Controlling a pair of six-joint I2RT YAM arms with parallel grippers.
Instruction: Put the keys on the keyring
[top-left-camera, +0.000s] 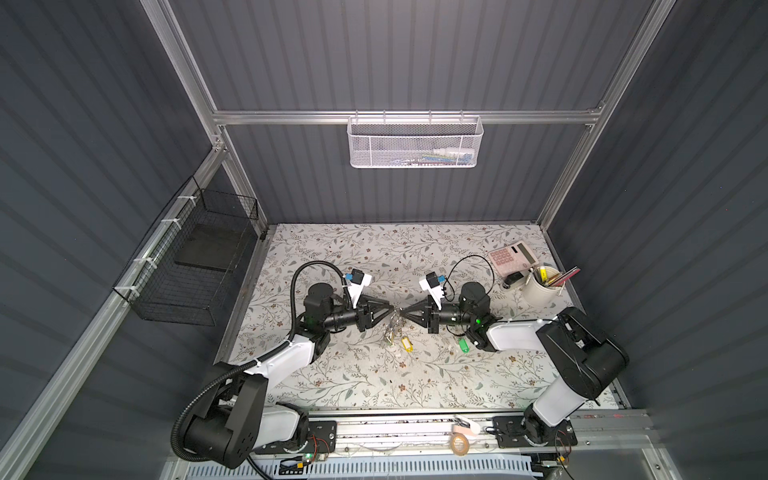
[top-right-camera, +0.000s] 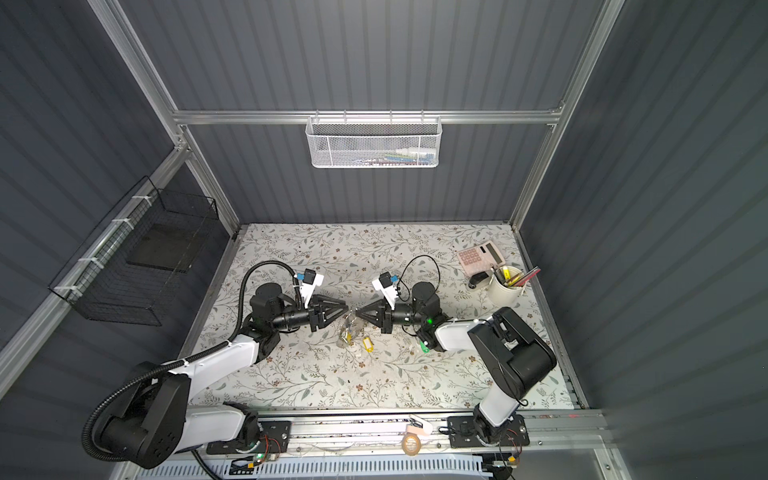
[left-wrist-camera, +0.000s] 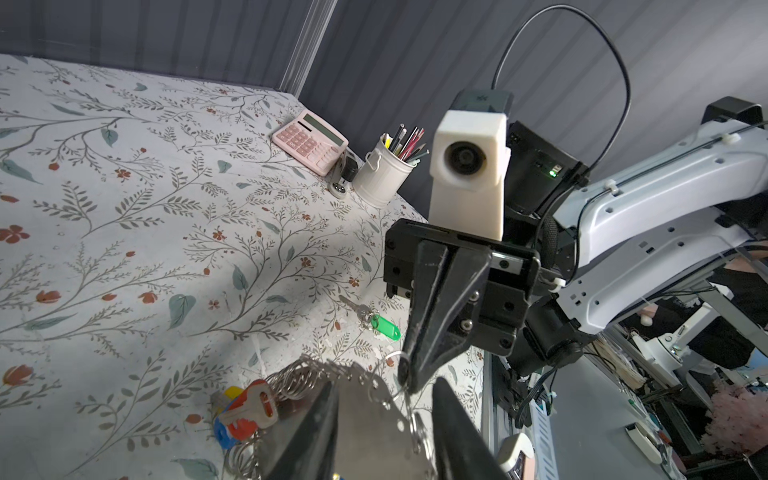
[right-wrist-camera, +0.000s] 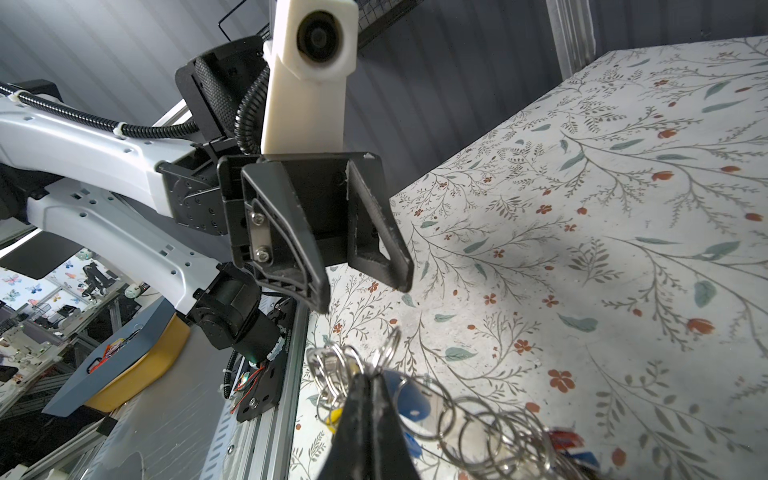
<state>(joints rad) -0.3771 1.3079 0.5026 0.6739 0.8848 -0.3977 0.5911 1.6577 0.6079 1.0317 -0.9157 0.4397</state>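
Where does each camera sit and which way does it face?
Top views: overhead, looking down at the table; left arm and right arm show.
Left wrist: on the left arm, facing the right gripper, shut on the keyring.
Right wrist: on the right arm, facing the open left gripper.
Shared: every view shows both grippers and the keyring.

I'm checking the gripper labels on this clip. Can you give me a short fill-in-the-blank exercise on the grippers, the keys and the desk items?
1. The right gripper is ____ on the keyring.
2. The left gripper is ____, holding nothing.
3. The keys lying apart from the keyring carry a ____ tag.
4. The calculator by the pen cup is ____.
Missing words: shut; open; green; pink.
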